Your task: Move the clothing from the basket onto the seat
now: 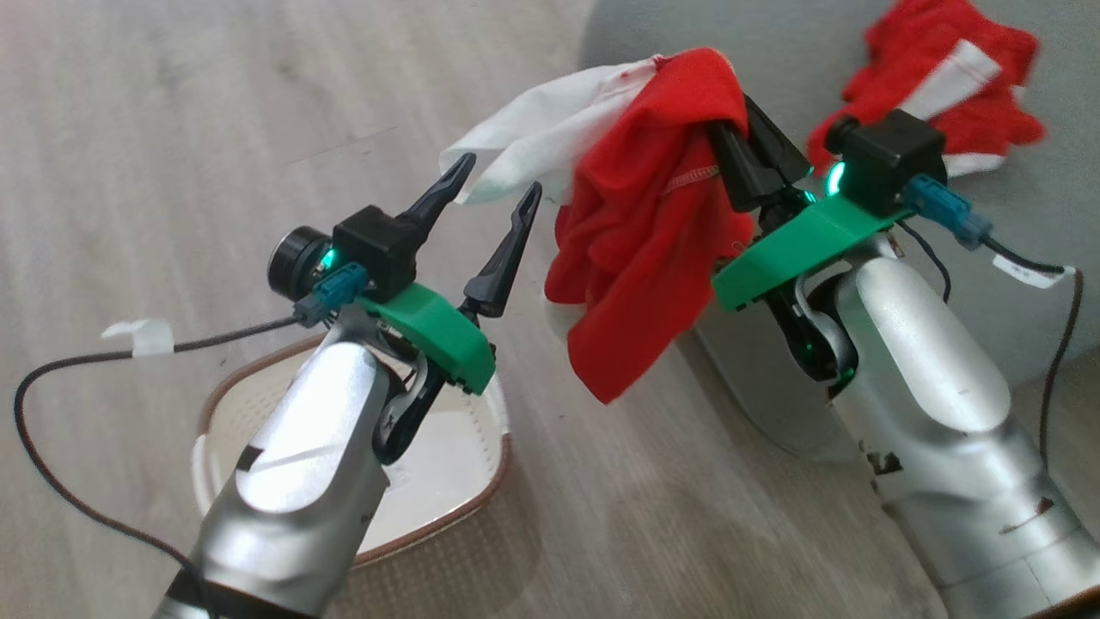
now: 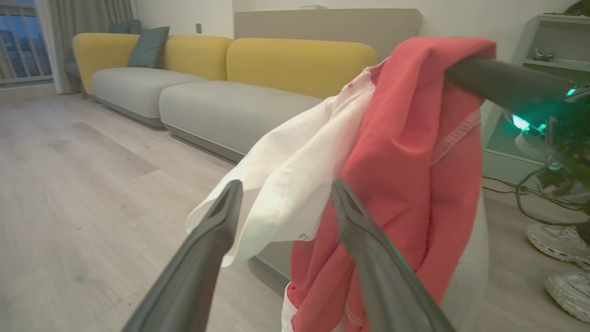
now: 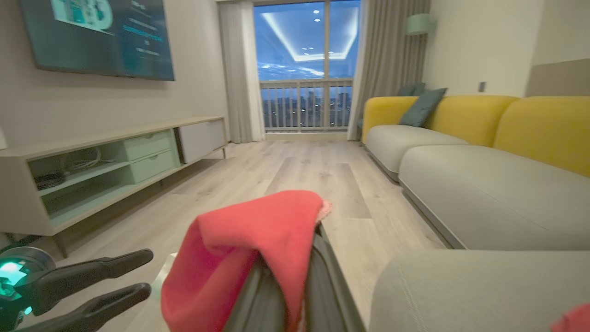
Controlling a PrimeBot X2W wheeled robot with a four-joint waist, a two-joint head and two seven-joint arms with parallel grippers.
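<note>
Hanging from the right gripper [image 1: 749, 142], a red garment [image 1: 644, 241] with white parts drapes over its two fingers, which are pressed together on the red cloth. This bundle is in the air above the floor [image 1: 172, 129], just off the near edge of the seat [image 1: 1057, 172]. A second pile of clothing [image 1: 945, 77], red and white, lies on the seat, well in from that edge. The left gripper [image 1: 498, 179] has its fingers spread and holds nothing; its fingertips are close to the garment's white part, and contact cannot be confirmed. The basket [image 1: 447, 481] sits on the floor below the left gripper, near the seat's edge.
</note>
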